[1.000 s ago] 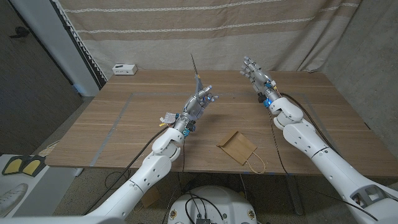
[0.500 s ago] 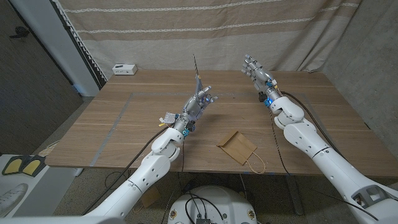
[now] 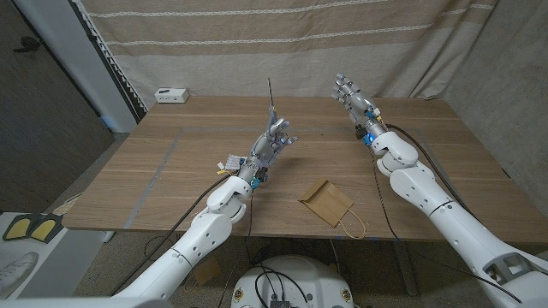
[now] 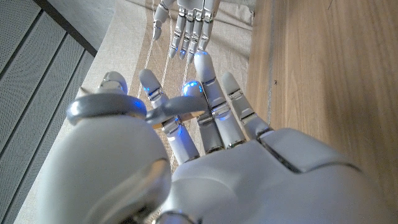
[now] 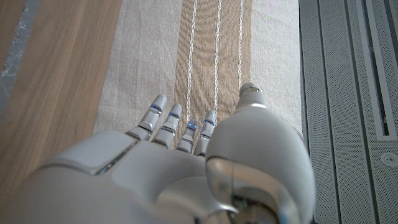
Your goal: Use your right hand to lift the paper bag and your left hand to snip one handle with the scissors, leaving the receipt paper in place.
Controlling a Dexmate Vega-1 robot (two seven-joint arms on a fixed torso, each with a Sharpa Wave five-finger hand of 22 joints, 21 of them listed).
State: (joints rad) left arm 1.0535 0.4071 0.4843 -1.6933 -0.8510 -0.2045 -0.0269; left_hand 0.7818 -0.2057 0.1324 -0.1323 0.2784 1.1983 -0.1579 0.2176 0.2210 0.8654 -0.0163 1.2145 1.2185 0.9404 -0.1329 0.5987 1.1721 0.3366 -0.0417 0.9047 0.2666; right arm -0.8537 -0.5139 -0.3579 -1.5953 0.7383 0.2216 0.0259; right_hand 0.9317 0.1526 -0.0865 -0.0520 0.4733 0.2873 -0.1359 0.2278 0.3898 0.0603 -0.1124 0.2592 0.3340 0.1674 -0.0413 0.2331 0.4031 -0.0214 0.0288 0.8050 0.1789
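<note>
The left robot hand (image 3: 276, 141) is hovering over the middle of the desk (image 3: 171, 162), gripping the scissors (image 3: 271, 101), whose slim blades are pointing up and toward the far edge of the desk. In the left wrist view the left robot hand (image 4: 186, 143) is holding the scissors' grey handle loop (image 4: 118, 107) across its fingers, with the fingers themselves reaching out fairly straight.

The right robot hand (image 3: 354, 104) is hanging above the far right part of the desk, holding nothing, with its fingers spread apart and reaching toward the curtain (image 3: 282, 43) behind the desk. The right wrist view is showing the palm and thumb side of the right robot hand (image 5: 180, 162) with its fingers extended toward that striped curtain (image 5: 211, 56).

The paper bag (image 3: 326, 201) is lying flat near the near edge of the desk, between the two arms and somewhat closer to the right arm. Its thin handle (image 3: 351, 227) is looping out past the near edge of the desk. Neither robot hand is touching the paper bag; both are well apart from it, farther across the desk.

A small crumpled piece of white paper (image 3: 230, 161) is hanging from the left wrist, on its left side; whether it is the receipt is not clear at this size. A small white box (image 3: 171, 94) is sitting at the far left corner of the desk.
</note>
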